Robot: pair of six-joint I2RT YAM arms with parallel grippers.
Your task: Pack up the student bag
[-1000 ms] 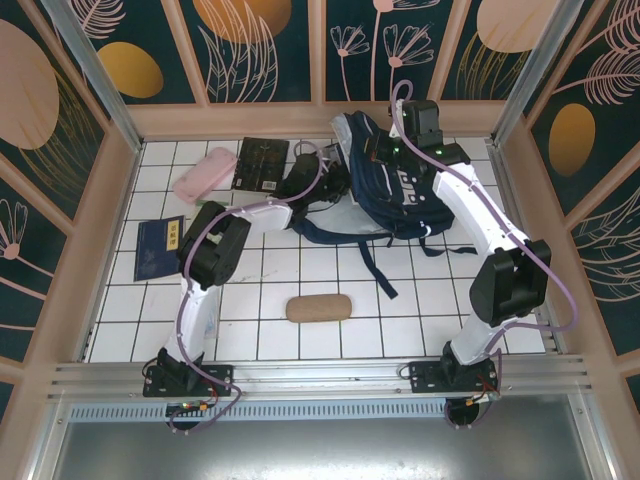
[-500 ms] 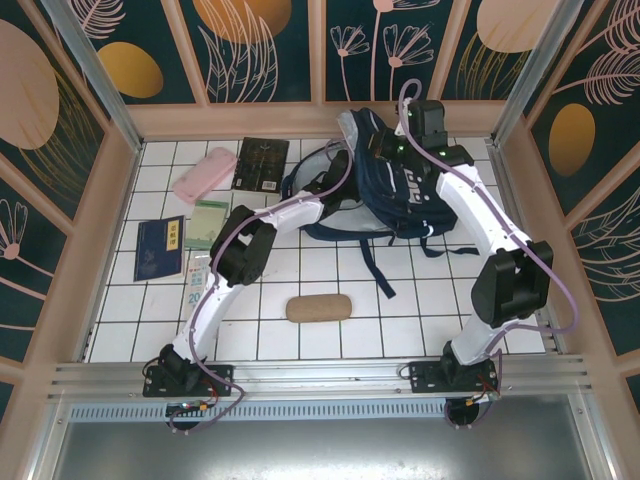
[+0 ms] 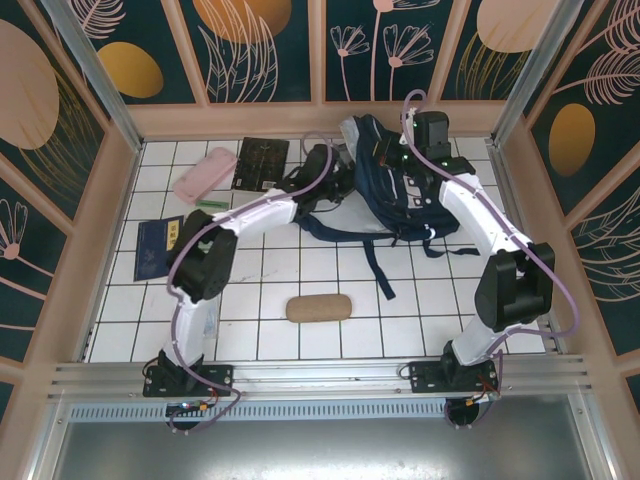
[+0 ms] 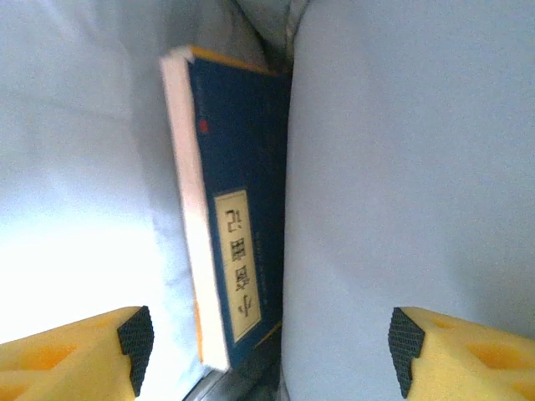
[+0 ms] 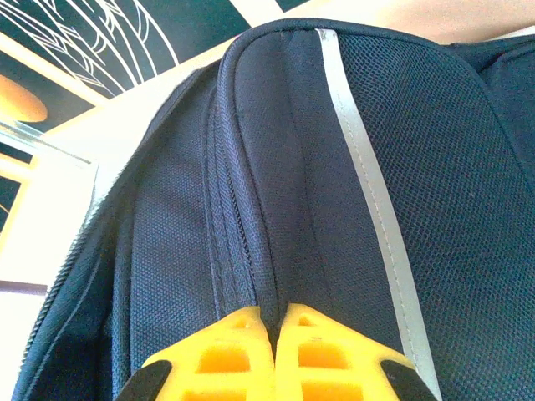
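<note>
Blue book (image 4: 242,209) with white page edges, wedged between folds of pale grey fabric (image 4: 401,167), yellow jaws wide apart

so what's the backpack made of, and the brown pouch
The backpack looks like matte woven synthetic cloth: fine mesh weave, stitched seams. Its stripe is smooth grey, likely reflective tape. The brown pouch seems soft and matte, maybe felt or suede; too small to tell.

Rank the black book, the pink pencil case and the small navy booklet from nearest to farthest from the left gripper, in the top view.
1. Black book, just left of the left gripper, which is at the opening of the student bag.
2. Pink pencil case, farther left.
3. Small navy booklet, by the left wall, farthest.
</note>
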